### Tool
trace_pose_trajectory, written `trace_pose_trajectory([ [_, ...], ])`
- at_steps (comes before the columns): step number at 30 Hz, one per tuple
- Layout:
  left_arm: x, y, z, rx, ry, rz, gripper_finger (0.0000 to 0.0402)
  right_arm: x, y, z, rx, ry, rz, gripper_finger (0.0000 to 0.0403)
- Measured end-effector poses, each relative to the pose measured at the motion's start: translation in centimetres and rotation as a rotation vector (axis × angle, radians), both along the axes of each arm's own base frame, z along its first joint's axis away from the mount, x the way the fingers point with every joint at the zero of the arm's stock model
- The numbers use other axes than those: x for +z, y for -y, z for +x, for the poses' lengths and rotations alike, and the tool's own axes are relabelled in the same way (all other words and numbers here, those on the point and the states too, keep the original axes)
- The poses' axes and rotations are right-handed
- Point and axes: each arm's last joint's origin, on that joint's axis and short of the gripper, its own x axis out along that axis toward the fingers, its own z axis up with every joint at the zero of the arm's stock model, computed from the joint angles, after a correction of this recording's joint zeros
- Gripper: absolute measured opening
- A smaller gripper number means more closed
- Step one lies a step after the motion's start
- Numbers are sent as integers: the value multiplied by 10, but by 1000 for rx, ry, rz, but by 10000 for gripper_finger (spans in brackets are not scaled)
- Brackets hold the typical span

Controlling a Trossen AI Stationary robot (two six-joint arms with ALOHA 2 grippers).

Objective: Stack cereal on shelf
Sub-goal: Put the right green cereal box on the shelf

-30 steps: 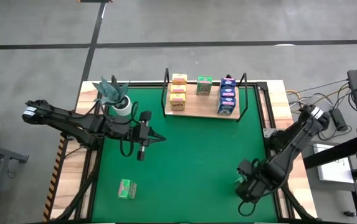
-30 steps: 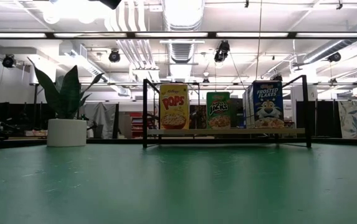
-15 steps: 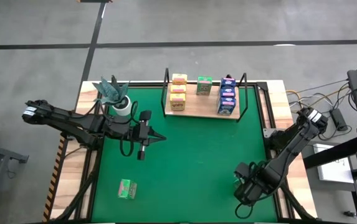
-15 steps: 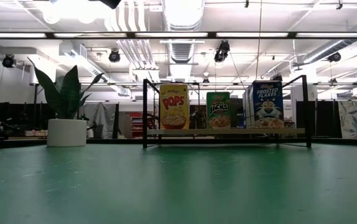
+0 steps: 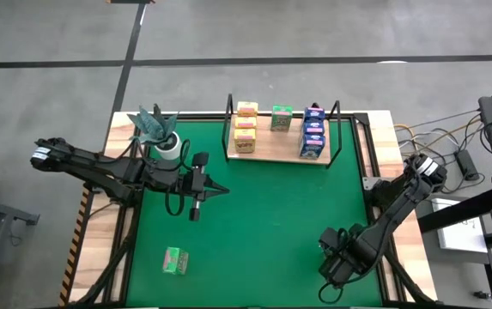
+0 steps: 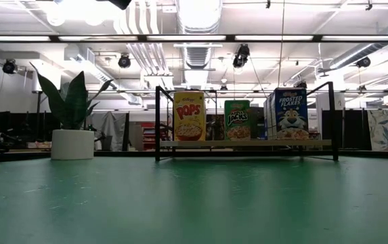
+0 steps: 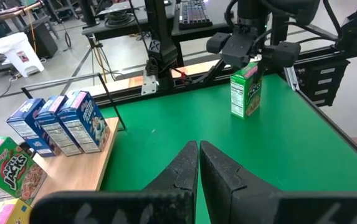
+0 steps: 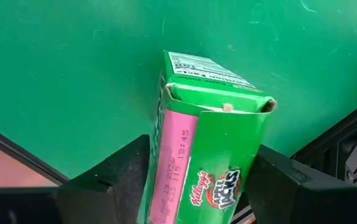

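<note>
Right claw is closing but still open around an upright green cereal box standing on the green mat near the counter's 4 o'clock corner; its fingers sit on either side of the box (top flap facing the wrist camera). Left claw is clenched with nothing in it, hovering over the mat at about 10 o'clock, beside the white pot with the plant. The shelf at 12 o'clock carries yellow boxes, a green box and blue boxes, and another green box lies flat on the mat at 7 o'clock.
</note>
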Motion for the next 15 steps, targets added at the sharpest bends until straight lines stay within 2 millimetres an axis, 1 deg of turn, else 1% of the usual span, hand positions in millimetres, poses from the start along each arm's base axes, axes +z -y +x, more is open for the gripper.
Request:
trace_pose_trajectory([
  [15,0,0,0,0,0,0,0,1,1,0,28,8,0,154],
])
